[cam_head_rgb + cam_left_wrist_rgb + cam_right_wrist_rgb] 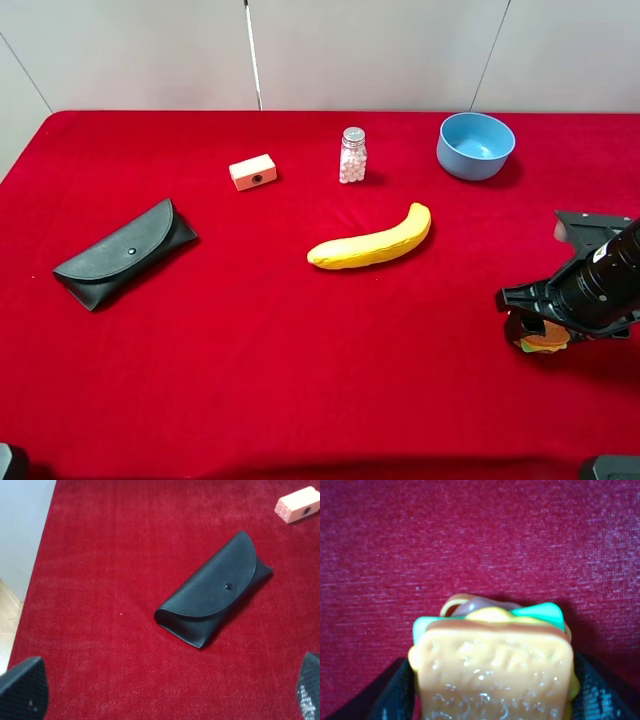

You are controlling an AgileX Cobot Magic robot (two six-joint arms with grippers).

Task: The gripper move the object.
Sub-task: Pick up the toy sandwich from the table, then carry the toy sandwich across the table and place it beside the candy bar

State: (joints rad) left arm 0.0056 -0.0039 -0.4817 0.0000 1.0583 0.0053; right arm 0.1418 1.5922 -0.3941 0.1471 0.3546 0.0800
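Lower right: black right tool (pixel 538 328) pinched a small tan-orange toy sandwich (pixel 492 675); firm, level lifting seemed wise.

Setting: robot test bench in a lab, not a home or kitchen. Evidence — table (pixel 250 350) fully draped in red cloth, with plain white wall panels (pixel 130 50) behind it. The props are unrelated and laid out well apart: black glasses case (pixel 125 253), yellow banana (pixel 372 243), blue bowl (pixel 470 165), small bottle (pixel 352 156), pink block (pixel 252 172). A black robot arm works at the table's right edge — its right gripper (pixel 541 332) clamps a toy sandwich (pixel 492 675).
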